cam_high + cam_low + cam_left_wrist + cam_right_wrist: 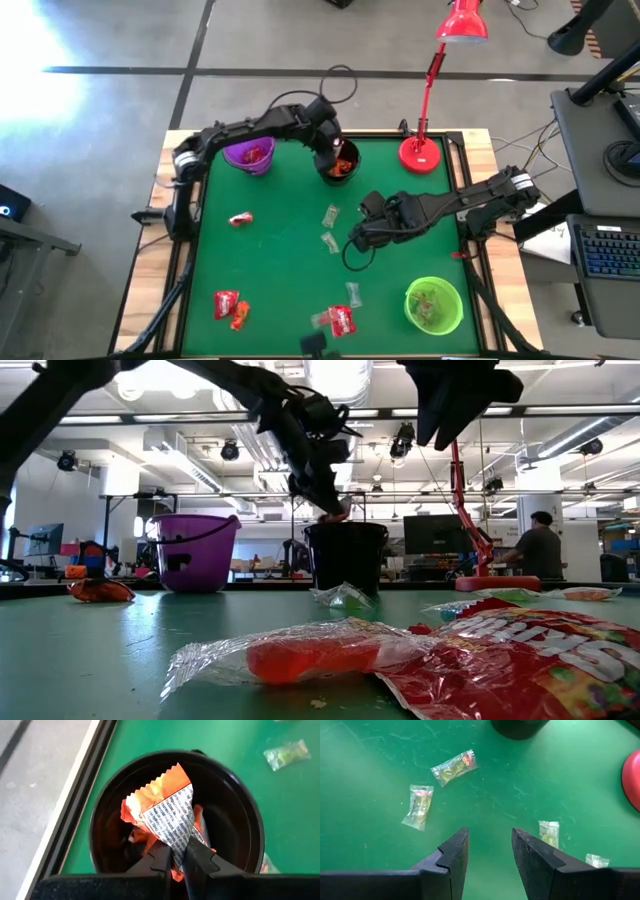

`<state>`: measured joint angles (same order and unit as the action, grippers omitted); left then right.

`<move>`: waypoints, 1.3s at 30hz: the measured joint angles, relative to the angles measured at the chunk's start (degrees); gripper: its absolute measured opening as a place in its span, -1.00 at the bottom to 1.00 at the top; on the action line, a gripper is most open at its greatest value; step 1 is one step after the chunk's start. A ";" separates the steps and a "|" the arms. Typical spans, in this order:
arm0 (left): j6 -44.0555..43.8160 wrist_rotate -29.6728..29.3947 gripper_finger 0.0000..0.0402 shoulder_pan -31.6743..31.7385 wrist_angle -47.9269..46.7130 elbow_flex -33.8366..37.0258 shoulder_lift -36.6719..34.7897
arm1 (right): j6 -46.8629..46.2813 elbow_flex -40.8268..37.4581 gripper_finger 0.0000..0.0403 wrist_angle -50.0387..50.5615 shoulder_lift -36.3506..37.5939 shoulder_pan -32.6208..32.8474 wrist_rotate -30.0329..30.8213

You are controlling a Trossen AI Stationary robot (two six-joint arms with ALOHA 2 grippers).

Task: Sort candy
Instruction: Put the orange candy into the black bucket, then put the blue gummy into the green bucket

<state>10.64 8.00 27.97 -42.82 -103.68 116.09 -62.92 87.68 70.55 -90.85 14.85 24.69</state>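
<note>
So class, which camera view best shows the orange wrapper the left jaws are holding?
The left wrist view: the orange wrapper fills the frame, pinched by the left gripper over the black cup. The high view shows only an orange speck at the cup, the low view barely a glimpse, and the right wrist view none.

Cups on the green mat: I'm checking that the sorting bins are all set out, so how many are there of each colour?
purple cup: 1
black cup: 1
green cup: 1
Total: 3 cups
</note>
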 joint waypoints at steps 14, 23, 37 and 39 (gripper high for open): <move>2.26 -2.50 -0.41 1.38 -13.07 -10.56 5.40 | -1.40 0.00 -0.29 4.71 0.00 -0.07 2.25; 5.31 -0.01 -0.43 1.20 -25.69 -5.67 -0.77 | 0.57 -0.02 -0.29 4.90 0.00 -2.10 2.33; -2.15 3.58 -0.44 -0.78 -15.98 25.87 -28.79 | 5.97 -0.04 -0.31 1.61 -0.03 -3.06 -0.71; -4.26 3.58 -0.44 -0.97 -15.32 29.37 -31.98 | 5.92 -0.04 -0.34 -0.16 -0.04 -3.06 -5.16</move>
<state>6.39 11.58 27.00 -58.14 -74.31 84.11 -56.99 87.64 70.39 -90.89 11.79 19.53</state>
